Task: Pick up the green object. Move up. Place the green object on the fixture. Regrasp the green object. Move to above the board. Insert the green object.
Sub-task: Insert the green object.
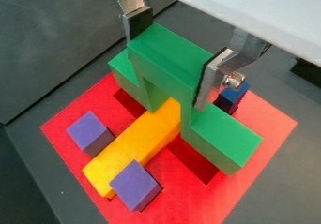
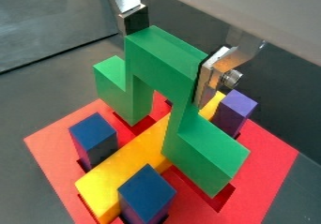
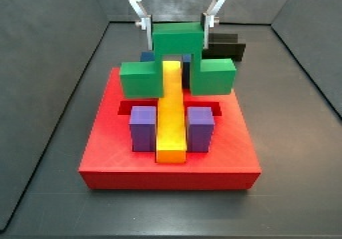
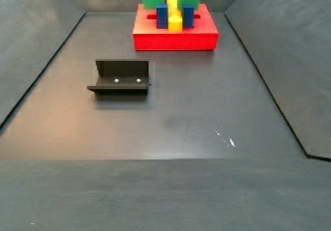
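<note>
Over the board point(image 3: 107, 158), the gripper point(image 1: 178, 52) pinches the one green object point(image 1: 175, 82), straddling the single yellow bar point(image 3: 171, 113); two purple blocks point(image 3: 143, 126) flank it, the fixture point(image 4: 120, 77) well apart.

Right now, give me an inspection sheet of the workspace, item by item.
Surface: dark grey floor, bare apart from the rig's pieces.
Green object: held upright over the board, straddling the yellow bar; whether it is fully seated cannot be told.
Board: red, carrying the yellow bar, purple blocks and blue blocks.
Fixture: empty, standing apart from the board.
Clutter: nothing seen.
Gripper: above the board, fingers closed on the green object's raised centre.
Cables: nothing seen.
Surroundings: dark walls around the floor.
</note>
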Motion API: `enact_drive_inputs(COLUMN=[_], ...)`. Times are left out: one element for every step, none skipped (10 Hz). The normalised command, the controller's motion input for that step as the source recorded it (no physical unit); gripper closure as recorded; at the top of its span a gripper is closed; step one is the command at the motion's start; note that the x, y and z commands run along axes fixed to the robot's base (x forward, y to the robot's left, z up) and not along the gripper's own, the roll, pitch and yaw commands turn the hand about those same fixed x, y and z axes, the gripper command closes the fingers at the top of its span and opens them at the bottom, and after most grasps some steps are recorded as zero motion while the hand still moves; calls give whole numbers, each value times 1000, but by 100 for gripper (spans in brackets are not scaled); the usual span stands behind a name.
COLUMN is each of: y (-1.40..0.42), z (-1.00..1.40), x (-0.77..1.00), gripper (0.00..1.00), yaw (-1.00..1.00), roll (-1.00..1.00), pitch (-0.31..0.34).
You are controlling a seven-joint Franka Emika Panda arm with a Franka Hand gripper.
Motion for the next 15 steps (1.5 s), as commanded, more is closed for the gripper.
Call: enact_drive_inputs(y=[149,114,74,0,-89,-140,-174,-151,-191,-231,-189,-194,-160,-86,9], z=[183,151,66,63,66,86,43,0,0,0,0,0,0,0,-43], x=[103,0,-83,-129,-240,-289,-217,-69,0,80,66,77,74,137,677], gripper=[100,100,100,100,100,100,100,100,100,100,100,100,100,100,100], yaw=[294,251,111,97,63,29,3,14,0,0,-3,-14,-37,-31,-51], roll=[-157,-151,-96,-30,0,7,57,93,183,316,363,370,351,234,80], pitch=[0,0,0,0,-56,-69,-47,-31,-16,-27,-20,-23,-20,0,117])
